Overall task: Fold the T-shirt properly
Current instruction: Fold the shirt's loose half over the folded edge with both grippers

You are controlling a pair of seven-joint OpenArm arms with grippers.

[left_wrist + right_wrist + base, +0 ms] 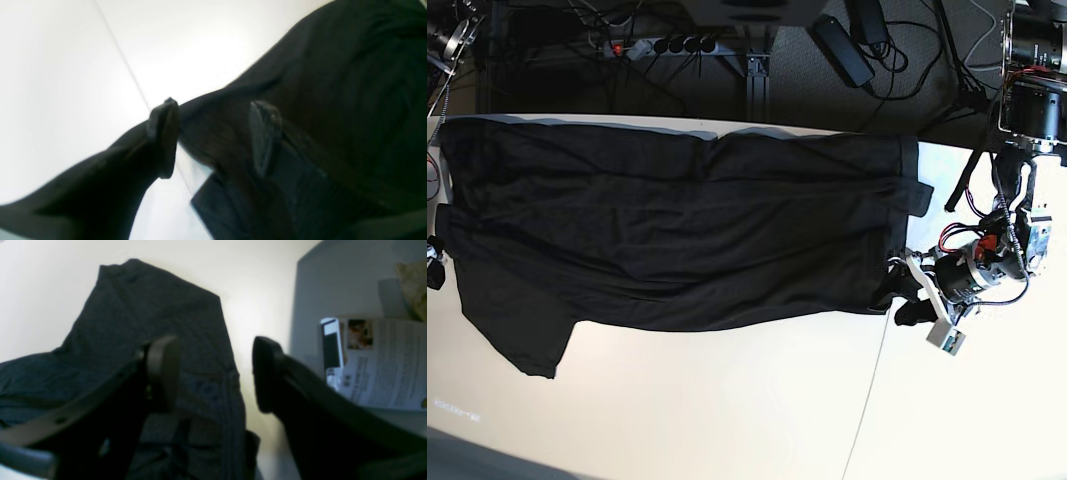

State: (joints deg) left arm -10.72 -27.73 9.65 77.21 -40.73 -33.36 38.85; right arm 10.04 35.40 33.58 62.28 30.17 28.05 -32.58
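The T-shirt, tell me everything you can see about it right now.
The T-shirt is black, thin-looking fabric, spread wide and mostly flat across the pale table, with soft creases. One short sleeve juts toward the camera at the base view's left. No print shows. The left gripper sits open at its right-hand edge, holding nothing.

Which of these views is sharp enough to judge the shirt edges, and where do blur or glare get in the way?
Base view: sharpest, the T-shirt edges read clearly against the pale table. Left wrist view: soft and smeared, table washed out bright, the left tool dark on dark cloth. Right wrist view: fairly sharp, with a clear shirt edge between the open fingers of the right tool.
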